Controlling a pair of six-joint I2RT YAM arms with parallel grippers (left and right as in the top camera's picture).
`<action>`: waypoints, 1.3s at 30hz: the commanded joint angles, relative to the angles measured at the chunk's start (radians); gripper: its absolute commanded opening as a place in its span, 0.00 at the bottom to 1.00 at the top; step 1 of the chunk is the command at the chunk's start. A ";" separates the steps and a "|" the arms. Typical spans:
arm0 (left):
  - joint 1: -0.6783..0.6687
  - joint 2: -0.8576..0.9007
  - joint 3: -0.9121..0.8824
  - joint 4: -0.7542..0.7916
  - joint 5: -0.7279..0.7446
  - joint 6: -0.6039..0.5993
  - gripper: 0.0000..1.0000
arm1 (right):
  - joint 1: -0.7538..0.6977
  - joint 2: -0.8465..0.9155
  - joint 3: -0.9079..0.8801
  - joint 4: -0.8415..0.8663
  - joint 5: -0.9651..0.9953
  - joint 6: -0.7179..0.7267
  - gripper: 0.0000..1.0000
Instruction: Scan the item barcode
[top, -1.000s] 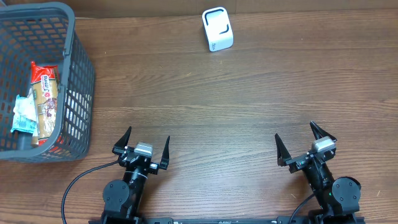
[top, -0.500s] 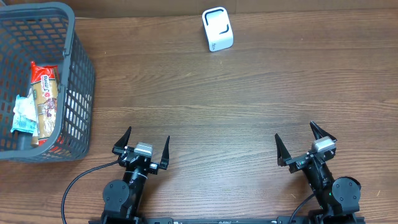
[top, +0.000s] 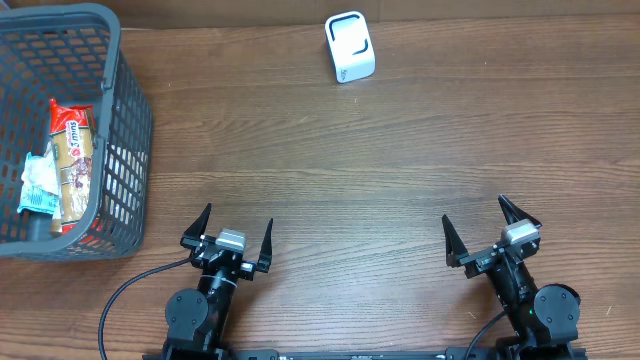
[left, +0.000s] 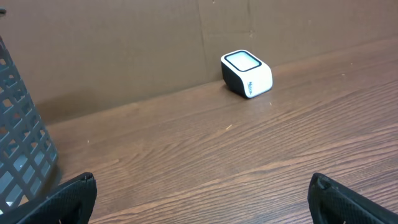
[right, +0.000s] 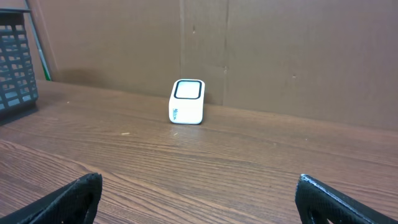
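1. Both arms sit at the near edge of the table (top: 350, 170). The left gripper (top: 238, 218) and right gripper (top: 475, 210) have their jaws spread wide, with nothing between them.
2. The items lie in the grey basket (top: 135, 130) at far left: a long red-and-tan snack packet (top: 72, 160), with a small white-and-teal sachet (top: 40, 185) touching it.
3. The packet looks light. Its film wrapper is probably slick and crinkly, and the contents may be brittle. Best hold: across the narrow width near the middle, with a gentle squeeze.
4. The white scanner (top: 350, 47) stands at the far edge, window up, well apart from the basket.
5. The white lettering on the packet's red end is too small to read. The scanner's blue side mark is unreadable. No barcode shows.
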 joint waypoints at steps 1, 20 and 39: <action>-0.002 -0.008 -0.006 0.000 0.000 0.019 1.00 | 0.006 -0.010 -0.010 0.005 -0.001 0.003 1.00; 0.000 -0.008 -0.006 0.077 0.030 -0.183 1.00 | 0.006 -0.010 -0.010 0.005 -0.001 0.003 1.00; 0.086 0.667 0.959 -0.319 -0.170 -0.183 1.00 | 0.006 -0.010 -0.010 0.006 -0.001 0.003 1.00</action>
